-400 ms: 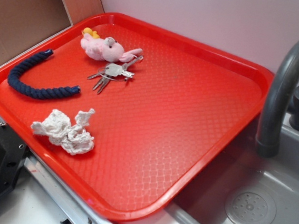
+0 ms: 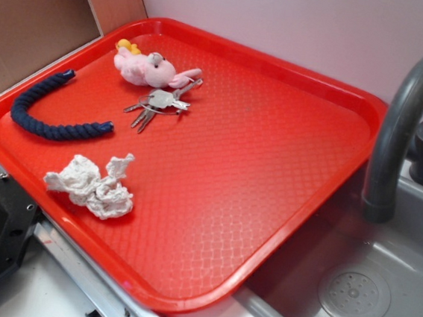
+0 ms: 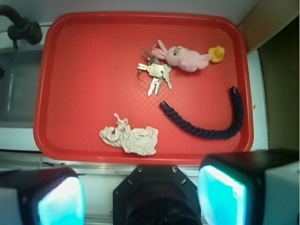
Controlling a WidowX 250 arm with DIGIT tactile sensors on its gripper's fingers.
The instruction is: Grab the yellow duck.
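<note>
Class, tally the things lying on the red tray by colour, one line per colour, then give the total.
Yellow: 1, the duck
Pink: 1, the plush animal
Silver: 1, the bunch of keys
Dark blue: 1, the rope
White: 1, the crumpled cloth
Total: 5

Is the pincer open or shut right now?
Open. In the wrist view the pincer shows its two fingers far apart with nothing between them, above the tray's near edge, away from the yellow duck.

On the tray (image 2: 292, 174): duck (image 2: 127, 46) touching plush (image 2: 149, 68); keys (image 2: 155, 104) just beside plush; rope (image 2: 51, 109) and cloth (image 2: 93, 184) apart from it.
</note>
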